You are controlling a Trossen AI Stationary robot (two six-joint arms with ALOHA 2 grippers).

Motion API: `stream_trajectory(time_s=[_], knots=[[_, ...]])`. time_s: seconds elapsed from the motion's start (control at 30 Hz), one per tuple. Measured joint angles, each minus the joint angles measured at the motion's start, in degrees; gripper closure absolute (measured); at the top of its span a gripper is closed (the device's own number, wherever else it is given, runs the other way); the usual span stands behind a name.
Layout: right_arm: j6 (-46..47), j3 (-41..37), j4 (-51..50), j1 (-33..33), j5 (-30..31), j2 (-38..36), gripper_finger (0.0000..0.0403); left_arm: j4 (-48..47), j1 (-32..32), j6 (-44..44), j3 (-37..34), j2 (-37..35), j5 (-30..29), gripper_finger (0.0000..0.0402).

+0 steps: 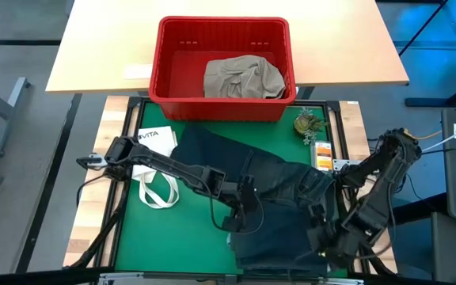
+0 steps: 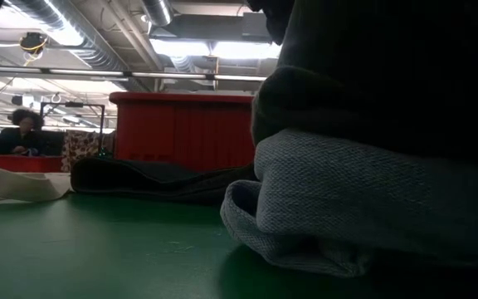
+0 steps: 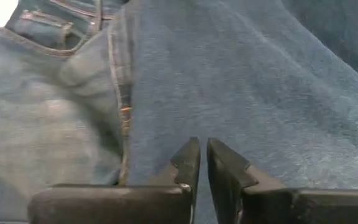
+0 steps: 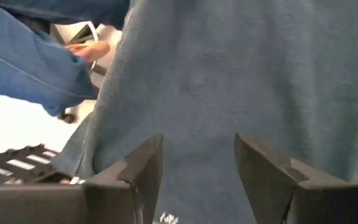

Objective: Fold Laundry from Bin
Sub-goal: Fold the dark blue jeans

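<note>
Wrist views: left end effector (image 3: 203, 163) nearly closed over jeans (image 3: 229, 81); right end effector (image 4: 199, 168) spread.

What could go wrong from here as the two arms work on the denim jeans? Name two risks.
1. The left gripper has its fingers nearly together over the blue denim jeans, seemingly with little cloth between them, so the fabric may slip when lifted.
2. The jeans lie close to the white tote bag with loop handles; dragging them could pull it along.
</note>
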Motion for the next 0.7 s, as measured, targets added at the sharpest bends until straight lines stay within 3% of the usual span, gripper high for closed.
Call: stream_trajectory(time_s=[0.13,0.27,0.47,0.7], knots=[[1.7,-5.0,5.6,2.0,1.7,0.0,0.0205,-0.4,-0.7,0.0,0.0,2.5,-2.9,0.0394],[6.6,-11.3,10.7,3.3,-0.9,0.0,0.0205,-3.0,-0.5,-0.4,0.0,5.0,-6.4,0.0399],[14.9,-20.1,18.3,6.8,-3.4,0.0,0.0205,-5.7,-0.4,-1.0,0.2,8.5,-6.9,0.04],[18.1,-21.3,19.1,8.9,-3.9,0.0,0.0205,-6.9,-0.4,-0.6,0.2,8.3,-7.3,0.0398]])
